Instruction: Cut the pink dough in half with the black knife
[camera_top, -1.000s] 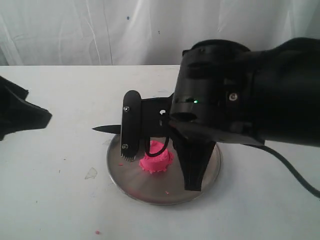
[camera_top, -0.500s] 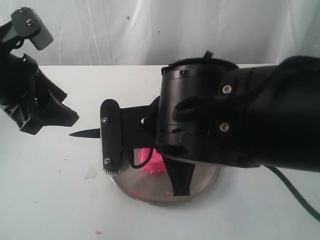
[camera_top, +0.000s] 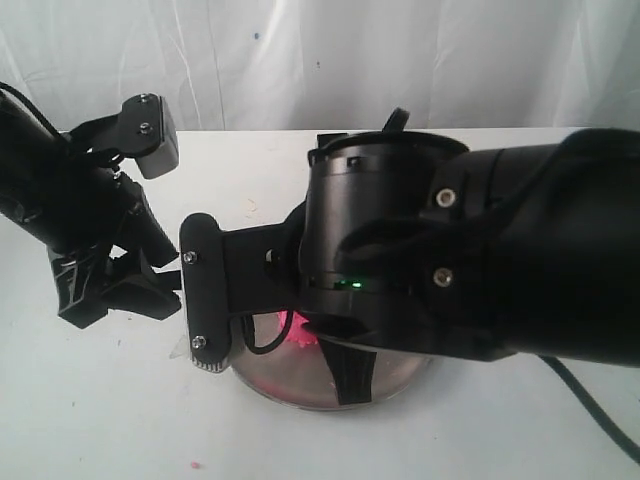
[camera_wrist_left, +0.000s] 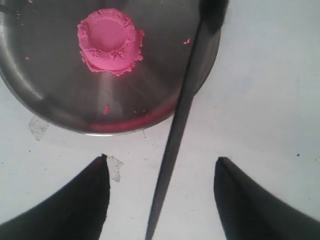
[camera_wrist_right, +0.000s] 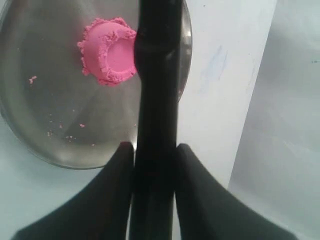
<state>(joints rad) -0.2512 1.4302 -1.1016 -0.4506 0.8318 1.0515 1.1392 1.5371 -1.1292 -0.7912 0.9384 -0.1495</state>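
Note:
The pink dough (camera_wrist_left: 109, 40) is one round flat-topped mound with a ragged rim on the round steel plate (camera_wrist_left: 60, 107). My right gripper (camera_wrist_right: 155, 150) is shut on the handle of the black knife (camera_wrist_right: 155, 100), held over the plate beside the dough (camera_wrist_right: 106, 52). The blade (camera_wrist_left: 181, 112) crosses the plate's rim and runs out over the table. Its tip lies between the fingers (camera_wrist_left: 75, 207) of my left gripper (camera_wrist_left: 161, 159), which stands open and apart from it. In the exterior view my left gripper (camera_top: 176, 285) sits left of the plate (camera_top: 300, 388). Only a pink glimpse of dough (camera_top: 298, 337) shows.
Pink crumbs (camera_wrist_left: 106, 109) lie on the plate, one pink speck (camera_top: 194, 464) on the white table. Clear film scraps (camera_wrist_left: 114, 167) lie by the plate's rim. The table's edge (camera_wrist_right: 252, 100) runs well behind the plate. A white curtain (camera_top: 300, 60) hangs behind.
My left arm has swung in from the far left, down to the knife's tip. My right arm moved left with the knife, now hiding most of the dough and plate.

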